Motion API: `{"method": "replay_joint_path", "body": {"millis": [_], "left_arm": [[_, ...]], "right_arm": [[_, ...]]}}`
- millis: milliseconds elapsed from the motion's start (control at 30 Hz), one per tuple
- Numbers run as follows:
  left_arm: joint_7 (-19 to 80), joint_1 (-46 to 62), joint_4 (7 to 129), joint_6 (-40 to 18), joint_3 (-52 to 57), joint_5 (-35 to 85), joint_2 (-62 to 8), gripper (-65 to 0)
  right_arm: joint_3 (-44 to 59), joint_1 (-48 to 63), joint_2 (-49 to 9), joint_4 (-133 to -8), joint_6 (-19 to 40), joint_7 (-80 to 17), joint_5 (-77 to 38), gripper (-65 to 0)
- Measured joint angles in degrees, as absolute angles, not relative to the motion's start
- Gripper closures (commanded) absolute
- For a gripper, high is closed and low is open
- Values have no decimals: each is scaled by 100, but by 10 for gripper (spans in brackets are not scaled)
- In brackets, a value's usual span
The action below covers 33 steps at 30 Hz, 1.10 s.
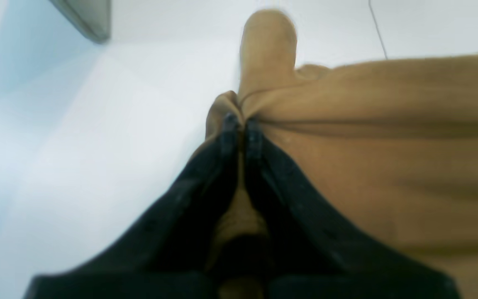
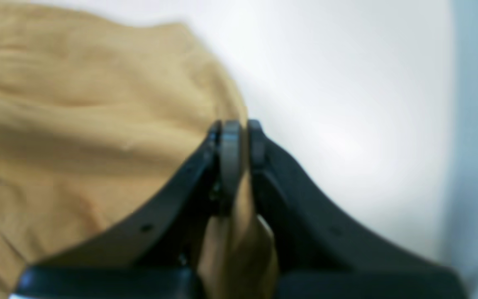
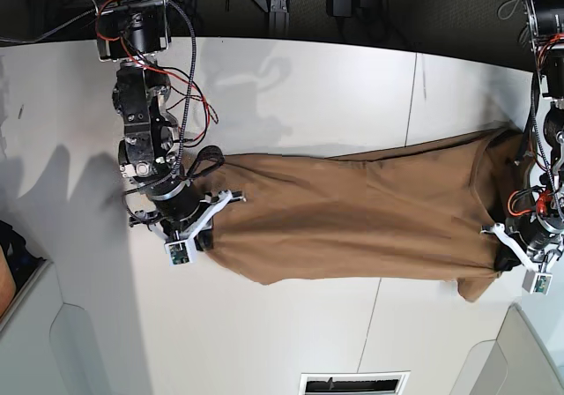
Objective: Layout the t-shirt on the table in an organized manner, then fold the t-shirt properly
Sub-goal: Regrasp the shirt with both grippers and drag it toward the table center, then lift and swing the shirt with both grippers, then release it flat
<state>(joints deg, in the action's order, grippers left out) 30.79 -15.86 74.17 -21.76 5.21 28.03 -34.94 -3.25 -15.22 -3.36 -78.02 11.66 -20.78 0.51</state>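
Note:
The tan-brown t-shirt (image 3: pixel 352 219) is stretched sideways across the white table (image 3: pixel 291 104) between my two grippers. My right gripper (image 3: pixel 207 217), on the base view's left, is shut on one end of the cloth; in the right wrist view the gripper (image 2: pixel 239 124) pinches a fold of the shirt (image 2: pixel 77 124). My left gripper (image 3: pixel 506 256), on the base view's right, is shut on the other end, next to a hanging sleeve (image 3: pixel 480 287). In the left wrist view the gripper (image 1: pixel 242 120) grips bunched cloth (image 1: pixel 388 145). The neck tag is hidden.
A thin dark seam (image 3: pixel 411 95) runs across the table, and it also shows in the left wrist view (image 1: pixel 378 29). A slotted vent (image 3: pixel 352 383) sits at the near edge. Dark equipment stands beyond the far edge. A grey object (image 1: pixel 87 18) is at the left wrist view's upper left.

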Motion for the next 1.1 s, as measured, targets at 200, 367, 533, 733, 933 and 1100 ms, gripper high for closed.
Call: {"method": "replay_joint_path", "body": {"millis": [200, 367, 533, 733, 933, 1100], "left_arm": [[2998, -2270, 7419, -2211, 513, 2867, -3492, 0], [3175, -2952, 7417, -2386, 510, 3435, -3529, 0], [3780, -3301, 7485, -2934, 508, 4604, -3863, 0], [4956, -2908, 8497, -3693, 526, 5859, -4353, 0], [5133, -1326, 9675, -3979, 792, 6071, -4646, 0], [5186, -38, 9874, -3977, 1564, 6222, -4619, 0]], "right_arm": [[237, -1529, -506, -8409, 1507, -2071, -64, 0], [495, -1678, -755, -8554, 1809, -2086, -412, 0], [598, -1804, -993, -8680, 2187, -2145, -921, 0], [604, -1660, -996, -9052, 2617, -3015, -1745, 0], [613, -989, -1011, -9535, 2810, -3697, -2226, 0], [617, -185, -1015, -9904, 2849, -3763, -2226, 0]]}}
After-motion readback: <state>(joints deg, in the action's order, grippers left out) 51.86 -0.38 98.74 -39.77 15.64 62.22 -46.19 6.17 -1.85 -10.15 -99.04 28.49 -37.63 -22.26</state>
